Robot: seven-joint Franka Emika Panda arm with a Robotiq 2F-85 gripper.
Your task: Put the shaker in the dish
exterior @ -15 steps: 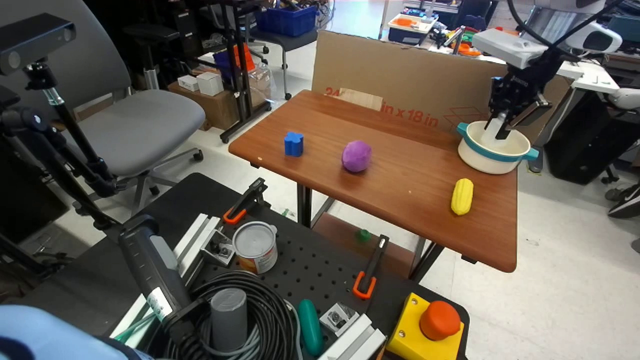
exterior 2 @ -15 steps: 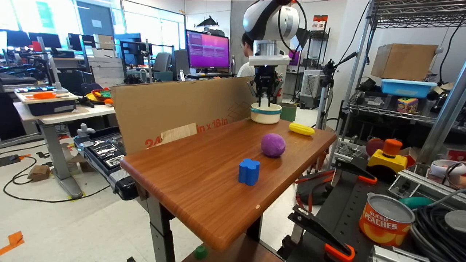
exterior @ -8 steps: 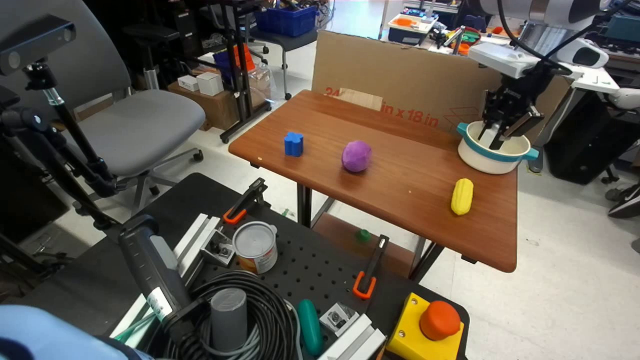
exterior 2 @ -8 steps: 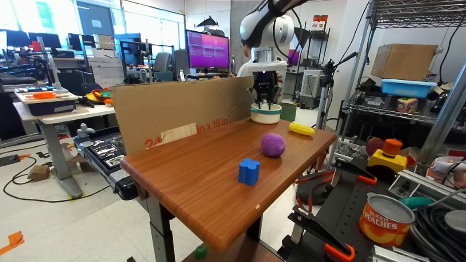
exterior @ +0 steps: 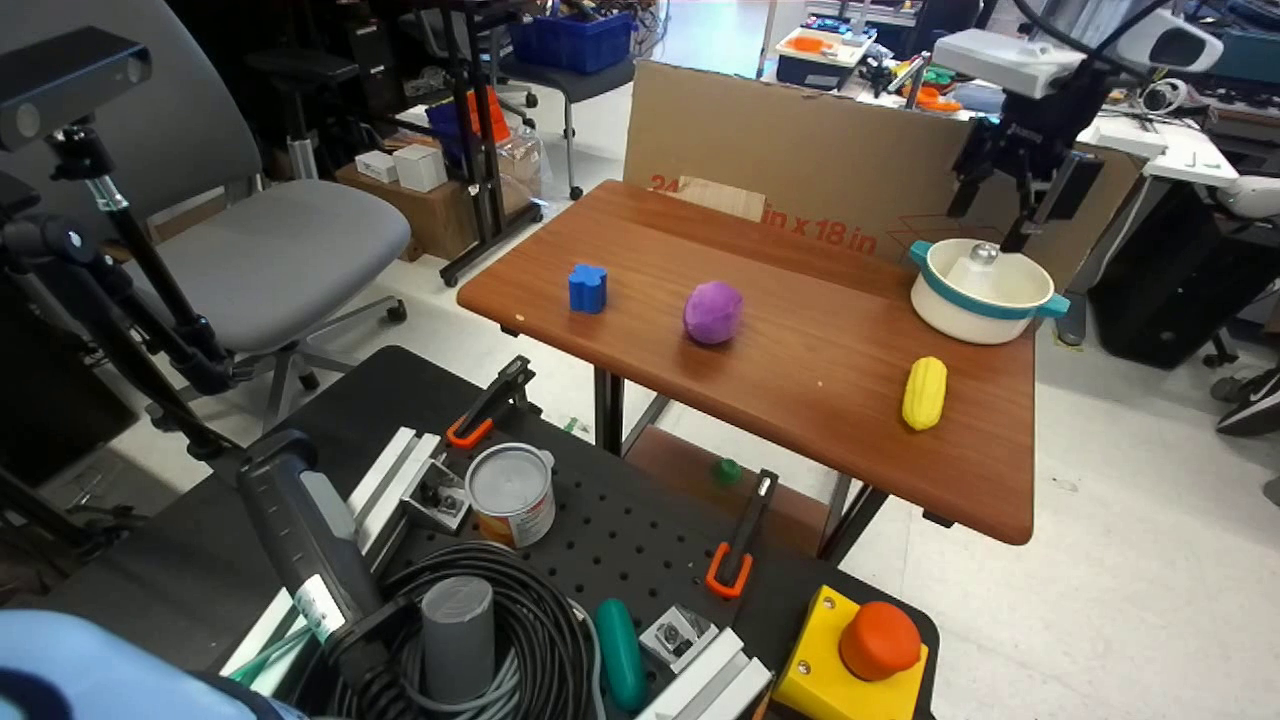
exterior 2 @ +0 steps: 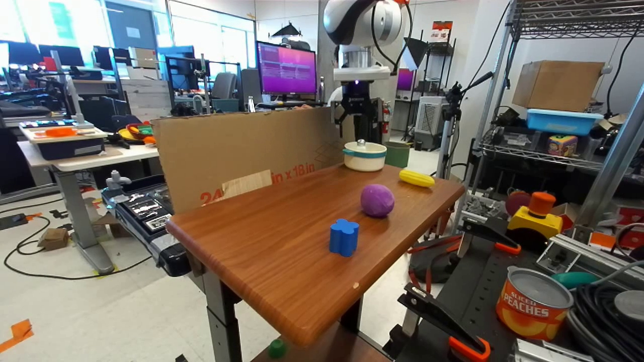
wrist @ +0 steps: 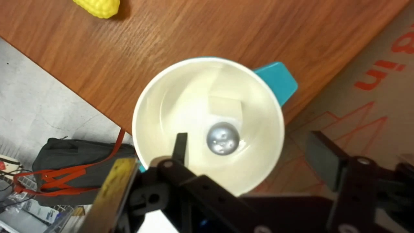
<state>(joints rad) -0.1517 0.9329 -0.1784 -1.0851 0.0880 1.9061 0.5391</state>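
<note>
One shaker (wrist: 223,138) to find inside the dish (exterior: 962,318), seemingly upright; probably light and stiff, maybe slippery at its silvery top; better to hold by the white body; to note the tool (exterior: 988,226) above, empty and widely spread.

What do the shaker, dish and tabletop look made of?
Shaker: plain white body, likely plastic; its domed grey top glints, so metal or metallic-coated plastic.
Dish: smooth cream with glossy highlights inside; plastic, enamel or ceramic, can't tell which.
Tabletop: brown with streaky grain and a satin sheen; wood or wood-look laminate.
</note>
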